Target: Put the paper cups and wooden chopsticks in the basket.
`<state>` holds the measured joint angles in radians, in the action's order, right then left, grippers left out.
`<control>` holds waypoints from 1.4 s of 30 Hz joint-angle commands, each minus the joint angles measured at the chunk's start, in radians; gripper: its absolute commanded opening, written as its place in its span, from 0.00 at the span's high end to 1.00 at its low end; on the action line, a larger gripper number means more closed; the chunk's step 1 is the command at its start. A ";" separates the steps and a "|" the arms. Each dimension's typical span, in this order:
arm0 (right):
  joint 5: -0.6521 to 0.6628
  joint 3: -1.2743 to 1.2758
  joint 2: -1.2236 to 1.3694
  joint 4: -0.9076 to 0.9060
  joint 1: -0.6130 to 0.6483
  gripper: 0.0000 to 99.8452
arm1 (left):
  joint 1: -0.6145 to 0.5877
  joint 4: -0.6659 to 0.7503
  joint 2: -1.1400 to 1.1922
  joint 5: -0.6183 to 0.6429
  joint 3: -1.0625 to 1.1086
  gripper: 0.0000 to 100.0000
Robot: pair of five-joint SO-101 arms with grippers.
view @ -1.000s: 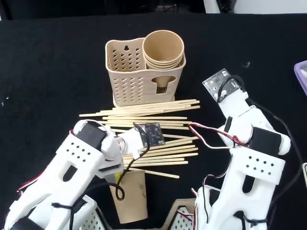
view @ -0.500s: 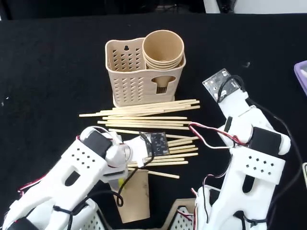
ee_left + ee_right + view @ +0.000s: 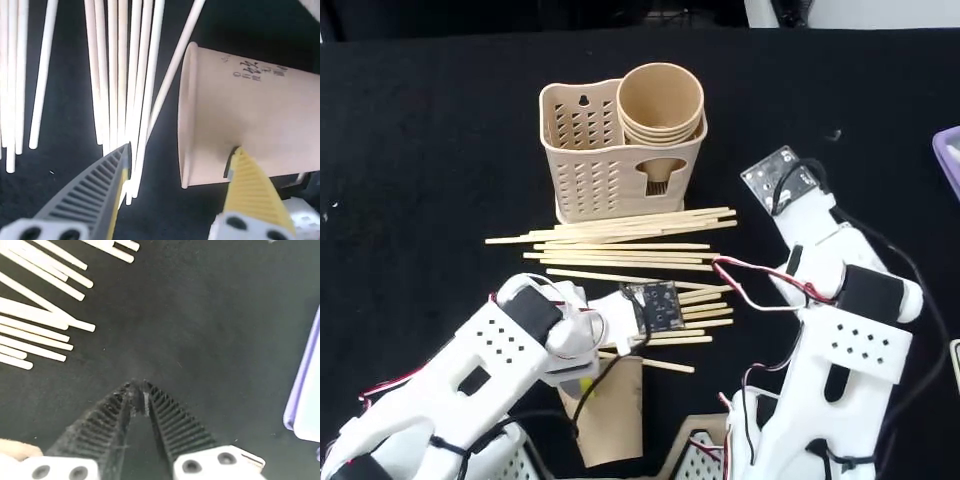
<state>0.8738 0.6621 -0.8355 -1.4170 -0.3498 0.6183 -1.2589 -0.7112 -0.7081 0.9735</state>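
A beige perforated basket (image 3: 595,165) stands at the back with a stack of paper cups (image 3: 661,100) in its right compartment. Wooden chopsticks (image 3: 625,250) lie spread on the black table in front of it. One paper cup (image 3: 612,412) lies on its side near the front edge, partly under the left arm (image 3: 510,350). In the left wrist view my left gripper (image 3: 181,148) is open around this cup's rim (image 3: 186,115); its yellow finger (image 3: 245,175) touches the cup's wall and the other finger (image 3: 107,175) is over chopstick ends (image 3: 125,90). My right gripper (image 3: 137,386) is shut and empty above bare table, right of the chopstick tips (image 3: 40,315).
The right arm (image 3: 840,300) stands right of the chopsticks. A purple object (image 3: 950,155) lies at the table's right edge, also as a purple edge (image 3: 305,385) in the right wrist view. White arm bases (image 3: 700,455) sit at the front edge by the lying cup.
The left arm has moved right and toward the front, bringing its wrist over the lying cup. The cup has turned slightly. The right arm has not moved.
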 commanded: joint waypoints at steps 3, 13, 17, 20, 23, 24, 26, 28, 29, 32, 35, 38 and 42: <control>-0.006 0.005 -0.028 0.020 0.011 0.99 | 0.114 0.021 0.006 0.203 0.068 0.69; -0.011 -0.027 -0.028 0.012 0.011 0.99 | 0.242 0.020 0.006 0.411 0.068 0.88; -0.011 -0.027 -0.028 0.012 0.011 0.99 | 0.242 0.015 0.006 0.431 0.061 0.89; -0.011 -0.027 -0.028 0.012 0.011 0.99 | 0.239 0.020 0.005 0.479 0.054 0.91; -0.011 -0.025 -0.028 0.012 0.011 0.99 | 0.236 0.011 0.005 0.514 0.027 0.92; -0.011 -0.025 -0.028 0.012 0.011 0.99 | 0.237 0.002 0.005 0.522 0.018 0.92; -0.011 -0.025 -0.028 0.012 0.011 0.99 | 0.240 -0.012 0.005 0.537 -0.004 0.92; -0.012 -0.024 -0.028 0.012 0.011 0.99 | 0.236 -0.034 0.005 0.539 -0.025 0.92; -0.012 -0.019 -0.028 0.012 0.011 0.99 | 0.231 -0.041 0.005 0.539 -0.039 0.92; -0.012 0.022 -0.028 0.011 0.037 0.99 | 0.197 -0.069 0.003 0.529 -0.073 0.92; -0.003 0.061 -0.028 -0.034 0.106 0.98 | 0.128 -0.144 0.003 0.466 -0.157 0.88; -0.003 0.056 -0.028 -0.103 0.189 0.98 | 0.031 -0.241 -0.008 0.422 -0.255 0.82; -0.003 0.030 -0.028 -0.169 0.272 0.98 | -0.208 -0.301 -0.110 0.318 -0.337 0.81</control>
<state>0.8738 0.7265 -0.8355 -1.5443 -0.1350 0.5785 -1.5290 -0.7465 -0.3199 0.7281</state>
